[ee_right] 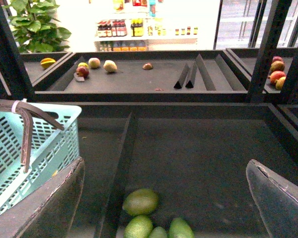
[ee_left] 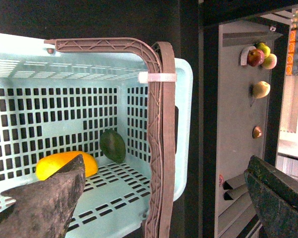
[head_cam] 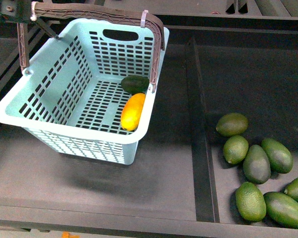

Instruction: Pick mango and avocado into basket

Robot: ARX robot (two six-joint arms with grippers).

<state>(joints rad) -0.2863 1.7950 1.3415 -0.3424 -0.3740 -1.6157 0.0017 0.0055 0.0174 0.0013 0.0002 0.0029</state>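
Mango (head_cam: 132,111) and avocado (head_cam: 135,84) lie in the basket (head_cam: 20,113), so both grippers' fingers (ee_left: 44,203) spread empty.

Surface: dark, matte display shelf (head_cam: 169,163) with a raised front lip, seen in the front view.
Divider: a raised dark strip (head_cam: 201,148) splits the shelf into a left and a right bay.
Left bay: light teal basket (head_cam: 44,106) with slotted walls and brown handles, sitting tilted on the shelf.
Right bay: loose cluster of green avocados (head_cam: 258,168) lying directly on the shelf, several touching.
Farther back: another dark shelf (ee_right: 139,79) holding scattered fruits (ee_right: 94,64).
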